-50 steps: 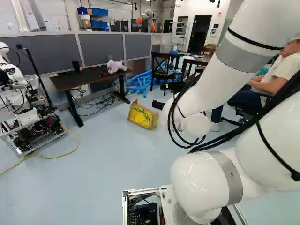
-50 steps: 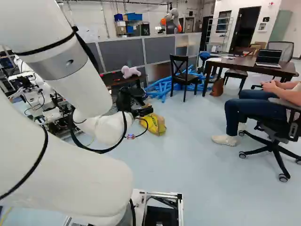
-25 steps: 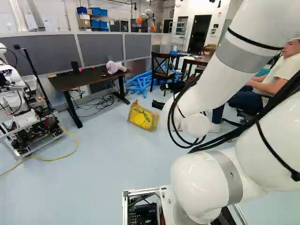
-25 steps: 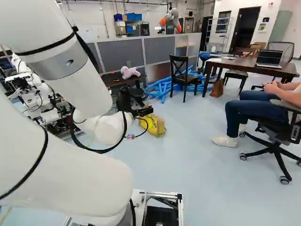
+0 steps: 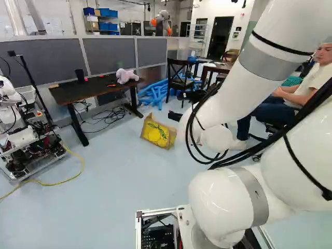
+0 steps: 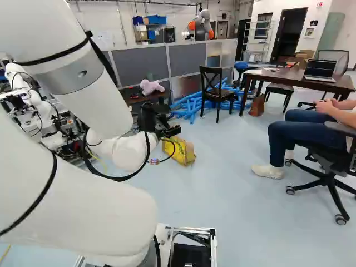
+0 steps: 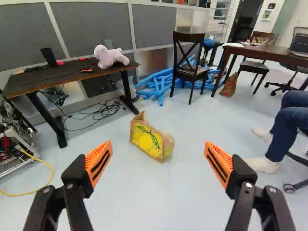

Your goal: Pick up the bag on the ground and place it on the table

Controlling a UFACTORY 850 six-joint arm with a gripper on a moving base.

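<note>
So the job here is at the approach stage, nothing picked up. The brown paper bag with yellow-and-green print [image 7: 151, 139] is on the pale blue-grey floor [image 7: 144, 202], in front of the long, dark-topped surface with black legs [image 7: 57, 79], out from the end where the pale purple plush toy [image 7: 108, 57] sits. The black gripper with orange pads [image 7: 158, 147] is spread wide and empty, farther out from the surface than the bag.

Next move, imo: bring the base and arm in toward the surface, drop low, and get one pad on each side of the bag before squeezing. Paper probably crumples, so a shallow pinch could slip. That surface looks like the likeliest drop-off, being nearest, though the task doesn't say which table.
</note>
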